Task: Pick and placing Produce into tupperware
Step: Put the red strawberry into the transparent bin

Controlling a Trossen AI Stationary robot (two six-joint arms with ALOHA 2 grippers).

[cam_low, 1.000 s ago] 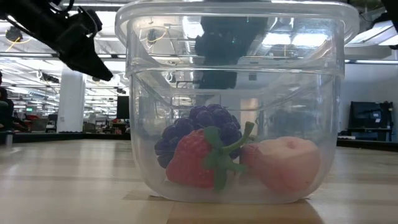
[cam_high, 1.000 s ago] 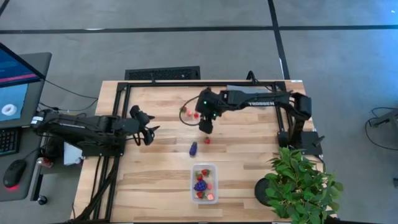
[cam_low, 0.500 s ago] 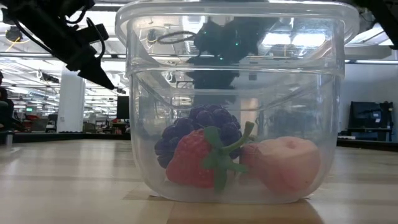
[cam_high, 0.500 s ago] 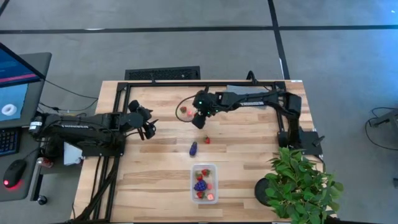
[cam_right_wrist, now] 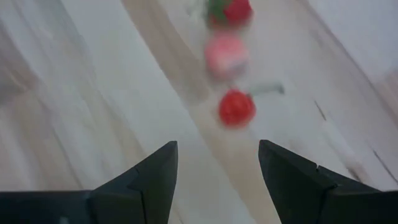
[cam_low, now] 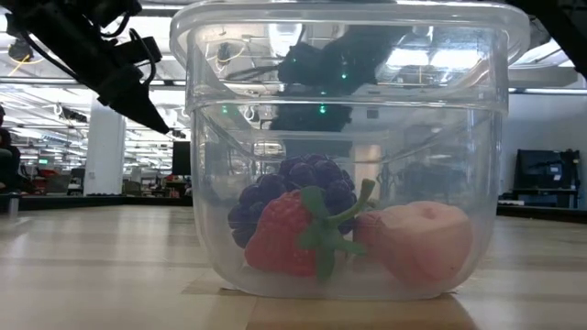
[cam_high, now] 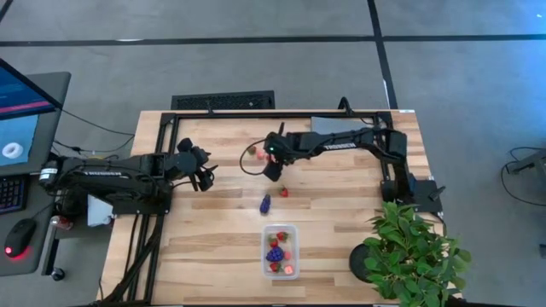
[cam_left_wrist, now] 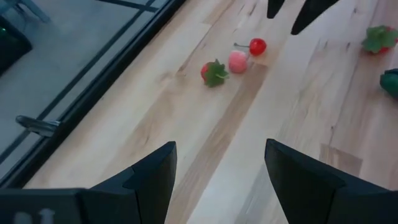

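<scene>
On the bench (cam_high: pixel 213 247), toward the near edge and about midway across: tub (cam_high: pixel 280 251), with berry cluster (cam_low: pixel 298 188), strawberry (cam_low: pixel 286 236) and peach piece (cam_low: pixel 424 240) inside. Behind the tub, in open bench: long berry (cam_high: pixel 265 203), with a strawberry piece (cam_high: pixel 284 192) just right of it. Farther back, near the far rail: three small fruits (cam_left_wrist: pixel 233 62) in a close row. Right hand (cam_high: pixel 272 169) above the bench just beside that row, empty, fingers apart. Left hand (cam_high: pixel 206 176) over the left part of the bench, well apart from the fruit, likewise spread. At the near right corner: potted plant (cam_high: pixel 409 251). Left of the bench: monitor (cam_high: pixel 21 111) and mouse (cam_high: pixel 20 237).
</scene>
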